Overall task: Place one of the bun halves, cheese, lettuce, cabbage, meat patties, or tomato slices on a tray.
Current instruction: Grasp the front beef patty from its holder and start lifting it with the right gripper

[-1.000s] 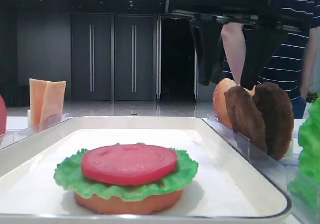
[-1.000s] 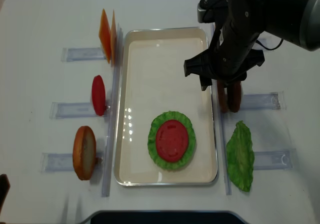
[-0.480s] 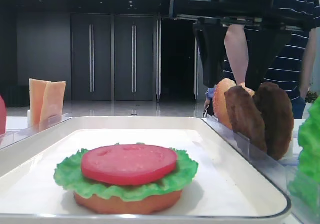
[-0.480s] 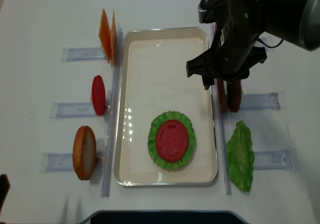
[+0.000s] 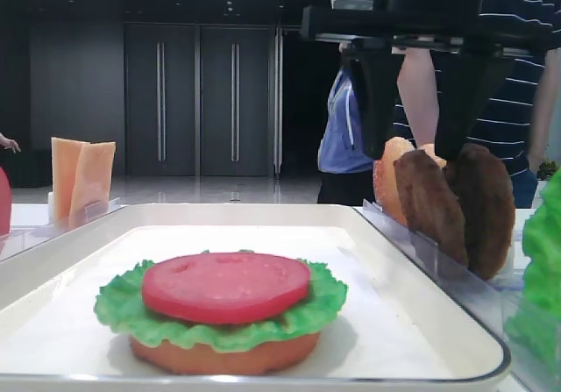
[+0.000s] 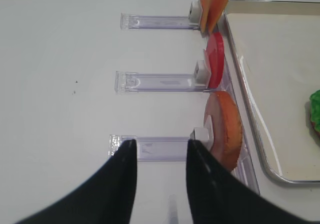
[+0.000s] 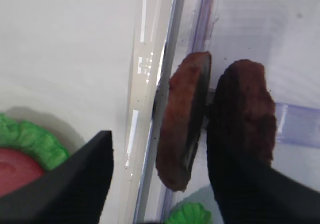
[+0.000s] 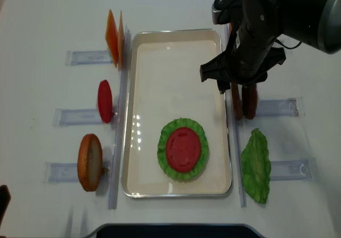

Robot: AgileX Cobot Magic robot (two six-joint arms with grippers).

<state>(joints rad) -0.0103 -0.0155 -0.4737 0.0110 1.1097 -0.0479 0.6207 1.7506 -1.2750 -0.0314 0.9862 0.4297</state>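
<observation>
The right arm reached down over the far right of the white tray, its right gripper hanging above the two meat patties, which stood on edge in a clear rack just beside the tray's right rim. Its fingers stood wide apart, one over the tray's edge, the other beside the right-hand patty, and gripped nothing. On the tray's near half lay a flat bun half topped by lettuce and a tomato slice; the far half lay bare. A loose lettuce leaf lay right of the tray. Left of it, cheese slices, another tomato slice and a domed bun half stood in racks. The left gripper hovered near that bun, jaws parted, holding nothing
</observation>
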